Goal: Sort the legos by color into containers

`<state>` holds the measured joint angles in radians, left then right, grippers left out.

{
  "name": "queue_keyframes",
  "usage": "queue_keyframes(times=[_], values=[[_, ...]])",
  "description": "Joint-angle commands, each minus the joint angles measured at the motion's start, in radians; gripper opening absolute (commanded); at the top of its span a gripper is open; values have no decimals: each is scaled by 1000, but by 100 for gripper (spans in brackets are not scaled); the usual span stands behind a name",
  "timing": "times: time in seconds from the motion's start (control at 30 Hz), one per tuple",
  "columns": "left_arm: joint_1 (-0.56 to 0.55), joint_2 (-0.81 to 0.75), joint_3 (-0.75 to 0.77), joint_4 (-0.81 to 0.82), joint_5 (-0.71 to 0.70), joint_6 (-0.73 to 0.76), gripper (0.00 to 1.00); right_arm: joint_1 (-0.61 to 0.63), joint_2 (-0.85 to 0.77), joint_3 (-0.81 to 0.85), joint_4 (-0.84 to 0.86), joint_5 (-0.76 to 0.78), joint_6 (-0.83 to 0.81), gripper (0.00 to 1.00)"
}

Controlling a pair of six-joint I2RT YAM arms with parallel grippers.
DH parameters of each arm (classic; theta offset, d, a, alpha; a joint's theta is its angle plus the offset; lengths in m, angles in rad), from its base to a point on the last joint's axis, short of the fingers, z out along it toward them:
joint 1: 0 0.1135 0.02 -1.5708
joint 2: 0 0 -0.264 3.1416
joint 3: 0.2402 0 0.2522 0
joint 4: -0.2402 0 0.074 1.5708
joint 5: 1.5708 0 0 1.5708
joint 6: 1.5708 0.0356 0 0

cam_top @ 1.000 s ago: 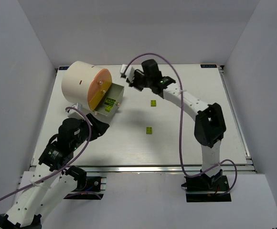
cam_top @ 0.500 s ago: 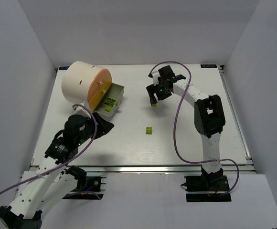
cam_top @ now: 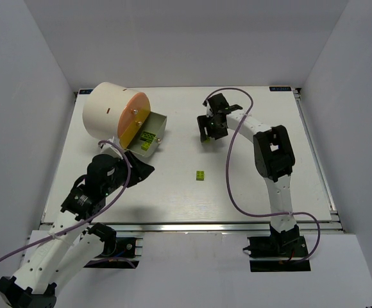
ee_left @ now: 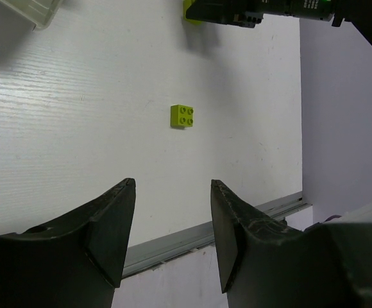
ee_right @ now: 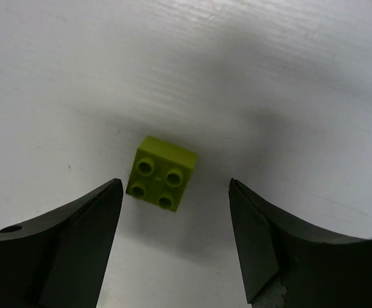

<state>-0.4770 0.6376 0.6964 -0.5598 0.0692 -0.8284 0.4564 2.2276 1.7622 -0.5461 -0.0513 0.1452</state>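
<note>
Swung away from the tray, right hand now hangs spread over a yellow-green brick; left hand gapes, empty.

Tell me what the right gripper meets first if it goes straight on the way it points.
Most likely the yellow-green lego lying on the table: the right gripper points down at it, jaws open on either side. How high above the brick it hangs is unclear.

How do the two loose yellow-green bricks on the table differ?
The far brick sits inside the open right gripper; the near brick lies alone, with no gripper over it. From above, the far brick is largely covered by that gripper; the near brick shows fully. Both are yellow-green, four studs up.
</note>
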Motion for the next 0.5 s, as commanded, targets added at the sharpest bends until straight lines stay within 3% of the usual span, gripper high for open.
queue_keyframes(times=[0.0, 0.2, 0.47], values=[[2, 8, 0, 11, 14, -9, 60, 19, 30, 42, 37, 86, 39, 72], [2, 30, 5, 20, 15, -9, 60, 50, 49, 54, 55, 137, 14, 53], [2, 33, -6, 35, 24, -8, 60, 61, 6, 34, 112, 113, -117, 11]])
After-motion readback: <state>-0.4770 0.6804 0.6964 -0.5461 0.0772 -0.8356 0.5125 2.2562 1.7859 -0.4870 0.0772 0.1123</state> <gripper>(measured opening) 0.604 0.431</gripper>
